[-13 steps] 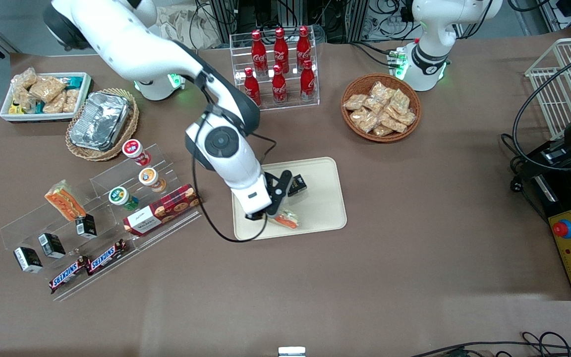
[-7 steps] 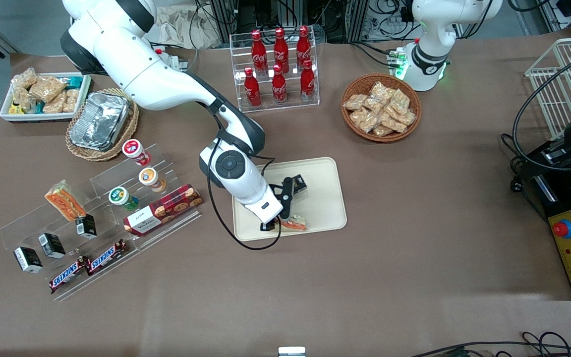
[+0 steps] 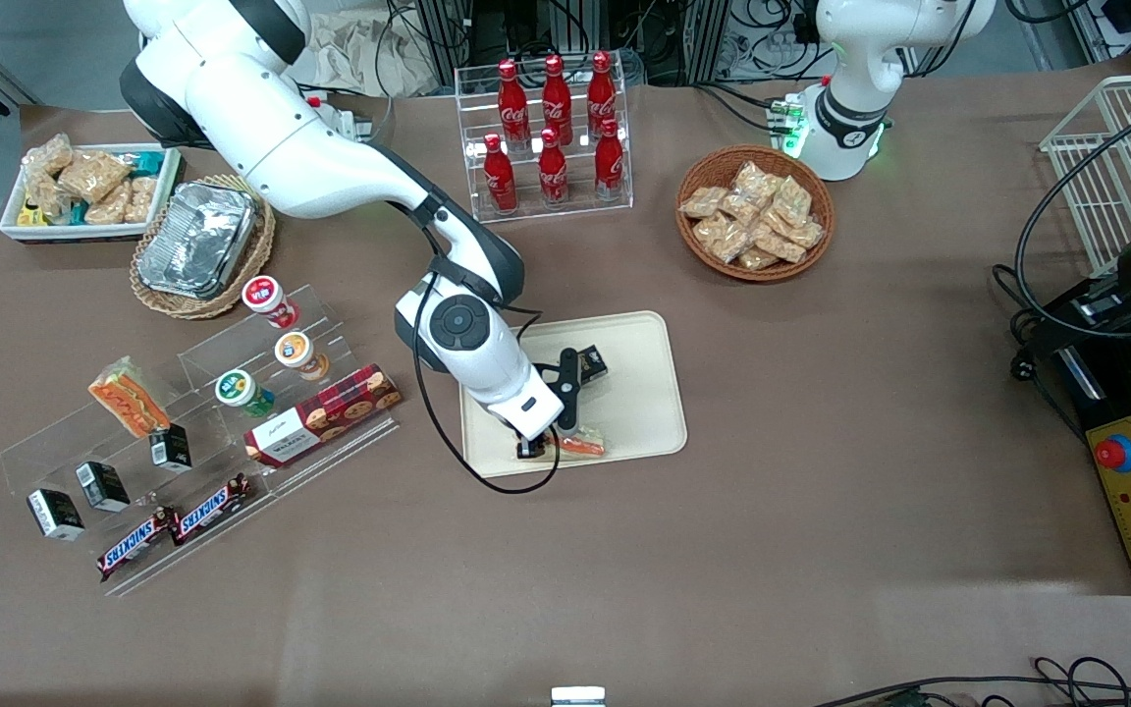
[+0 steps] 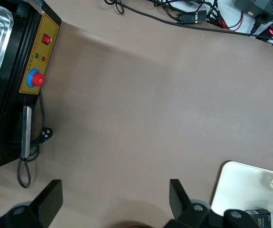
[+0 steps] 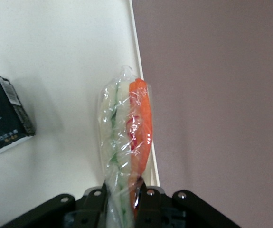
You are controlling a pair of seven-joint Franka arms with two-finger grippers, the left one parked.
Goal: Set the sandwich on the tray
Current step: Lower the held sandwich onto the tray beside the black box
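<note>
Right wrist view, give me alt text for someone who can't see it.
The gripper is shut on a plastic-wrapped sandwich, held edge-on over the rim of a cream tray. A small black box lies on the tray beside it, and brown table shows past the rim.

Glossy clear plastic is wrapping the sandwich [image 5: 126,137]; the gripper [image 5: 122,199] is pinching it over a smooth matt tray [image 5: 55,61].

You see a brown table [image 3: 821,442] carrying the tray [image 3: 644,393]; near it a bottle rack [image 3: 546,133], snack basket [image 3: 754,213] and acrylic shelf [image 3: 202,432]. The gripper [image 3: 538,444] hangs over the tray.
</note>
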